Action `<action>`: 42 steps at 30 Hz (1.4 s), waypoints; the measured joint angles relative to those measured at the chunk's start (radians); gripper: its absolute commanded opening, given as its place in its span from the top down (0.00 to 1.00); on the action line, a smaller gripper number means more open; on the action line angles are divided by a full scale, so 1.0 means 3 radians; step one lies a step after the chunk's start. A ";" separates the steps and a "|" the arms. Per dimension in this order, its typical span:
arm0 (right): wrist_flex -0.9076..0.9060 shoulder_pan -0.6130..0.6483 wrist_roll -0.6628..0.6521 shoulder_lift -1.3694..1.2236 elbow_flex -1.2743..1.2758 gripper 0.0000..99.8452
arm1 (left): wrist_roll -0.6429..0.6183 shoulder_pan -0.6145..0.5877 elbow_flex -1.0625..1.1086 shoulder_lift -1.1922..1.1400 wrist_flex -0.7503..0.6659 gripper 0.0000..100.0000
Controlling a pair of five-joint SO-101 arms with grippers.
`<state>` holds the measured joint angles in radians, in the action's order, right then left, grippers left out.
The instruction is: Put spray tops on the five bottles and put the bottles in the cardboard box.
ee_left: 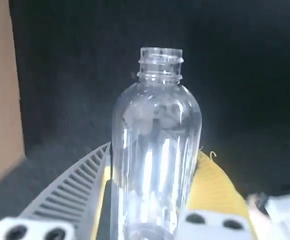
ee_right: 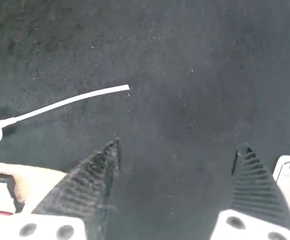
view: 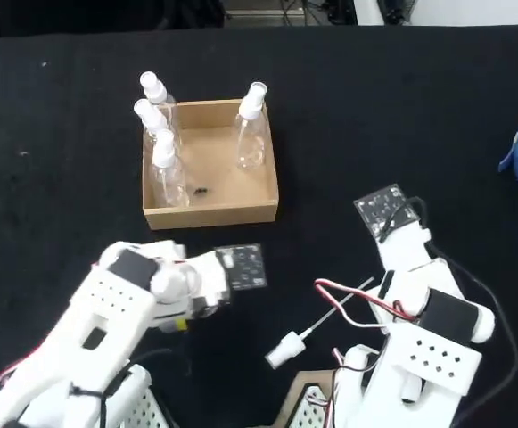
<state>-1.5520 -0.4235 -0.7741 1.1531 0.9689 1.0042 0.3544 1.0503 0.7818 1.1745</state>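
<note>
Box (view: 209,214) holding four bottles (view: 250,134), uncapped bottle (ee_left: 154,150) gripped

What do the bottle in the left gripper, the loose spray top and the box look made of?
Bottle: probably clear glossy plastic; the dark table shows through it and highlights streak its wall. Spray top: seemingly opaque white plastic, with a thin, slightly curved dip tube. Box: matte brown cardboard, with flat tan walls and no sheen.

Left gripper (ee_left: 154,152) clamped, right gripper (ee_right: 179,146) jaws spread
</note>
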 measured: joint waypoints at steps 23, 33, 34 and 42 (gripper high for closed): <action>0.0000 0.0210 0.0000 0.0000 0.0000 0.68 | -0.0322 -0.0261 0.0031 -0.0184 0.0005 0.78; 0.0000 0.0210 0.0000 0.0000 0.0000 0.68 | -0.0721 -0.0199 0.0634 -0.0184 -0.0905 0.78; 0.0000 0.0210 0.0000 0.0000 0.0000 0.68 | -0.0731 -0.0205 0.0655 -0.0184 -0.0921 0.78; 0.0000 0.0210 0.0000 0.0000 0.0000 0.68 | -0.0731 -0.0230 0.0517 -0.0184 -0.0614 0.78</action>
<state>-1.5520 -0.3606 -0.7741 1.1531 0.9689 0.7848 0.2854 1.2052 0.7265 0.9904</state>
